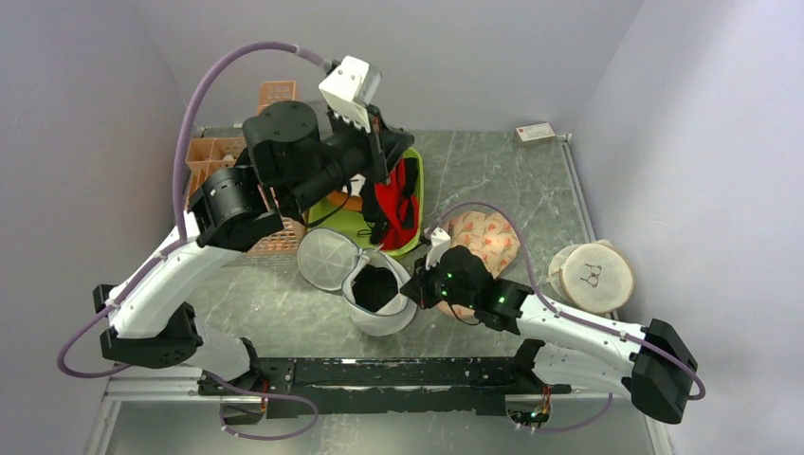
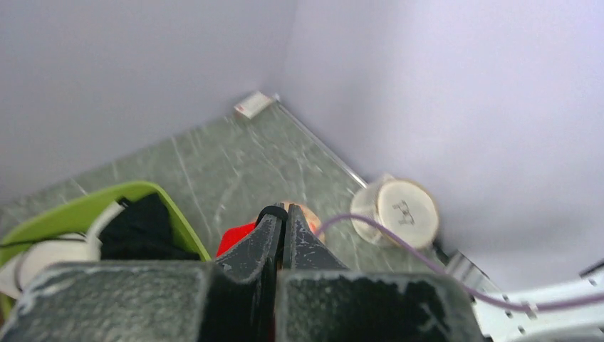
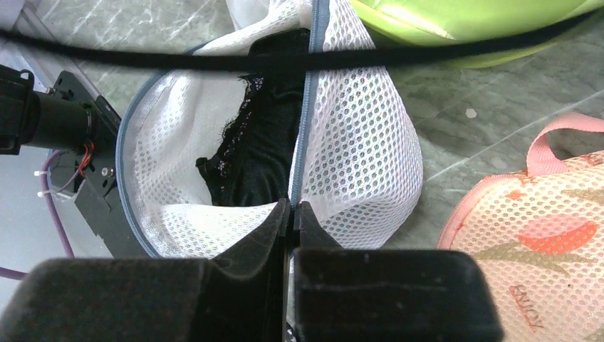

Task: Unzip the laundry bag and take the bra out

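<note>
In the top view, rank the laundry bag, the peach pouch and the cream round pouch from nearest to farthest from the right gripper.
1. The laundry bag: the right gripper pinches its rim.
2. The peach pouch: on the table beside the right wrist.
3. The cream pouch: far right, near the wall.

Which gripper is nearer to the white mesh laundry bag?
Right. The right gripper pinches the rim of the laundry bag. The left gripper is raised beyond it, holding the red bra above the green tub.
</note>
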Robot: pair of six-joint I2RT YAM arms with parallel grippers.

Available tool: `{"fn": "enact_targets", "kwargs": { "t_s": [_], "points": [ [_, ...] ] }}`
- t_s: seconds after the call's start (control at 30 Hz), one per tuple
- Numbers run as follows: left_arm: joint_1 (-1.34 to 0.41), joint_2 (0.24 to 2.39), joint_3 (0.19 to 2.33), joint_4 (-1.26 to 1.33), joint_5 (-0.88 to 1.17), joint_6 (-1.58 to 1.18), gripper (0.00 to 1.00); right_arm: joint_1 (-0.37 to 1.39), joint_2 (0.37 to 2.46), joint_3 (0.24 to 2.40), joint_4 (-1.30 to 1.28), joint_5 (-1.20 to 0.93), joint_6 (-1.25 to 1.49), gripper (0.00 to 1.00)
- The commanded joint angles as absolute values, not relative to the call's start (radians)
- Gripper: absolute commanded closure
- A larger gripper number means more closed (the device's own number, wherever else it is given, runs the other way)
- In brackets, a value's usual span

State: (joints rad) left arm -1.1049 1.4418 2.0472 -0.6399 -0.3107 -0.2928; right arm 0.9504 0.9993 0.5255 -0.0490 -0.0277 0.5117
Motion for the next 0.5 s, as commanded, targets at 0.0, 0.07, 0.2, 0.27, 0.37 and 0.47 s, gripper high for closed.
{"fn": "enact_targets", "kwargs": {
  "t_s": [0.0,0.07,0.2,0.27,0.37,0.47],
  "points": [
    [-1.083,1.489,2.171,-0.627,-0.408,-0.143,0.93,0.955,0.970,0.506,-0.020,-0.022,0.508,1.00],
    [-1.053,1.497,2.153,-0.558,-0.393,-0.112,0.93,0.954,0.964,0.502,-0.022,-0.019,0.508,1.00],
    [-0.934,1.543,2.157,-0.536,-0.316,-0.136,0.93,0.954,0.953,0.508,-0.046,-0.005,0.501,1.00],
    [-0.873,1.556,2.132,-0.523,-0.266,-0.152,0.93,0.954,0.944,0.510,-0.059,0.002,0.499,1.00],
    [-0.828,1.558,2.031,-0.486,-0.240,-0.167,0.93,0.954,0.925,0.505,-0.067,0.012,0.500,1.00],
    [-0.782,1.565,1.935,-0.469,-0.190,-0.200,0.93,0.954,0.921,0.502,-0.070,0.015,0.501,1.00]
  ]
}}
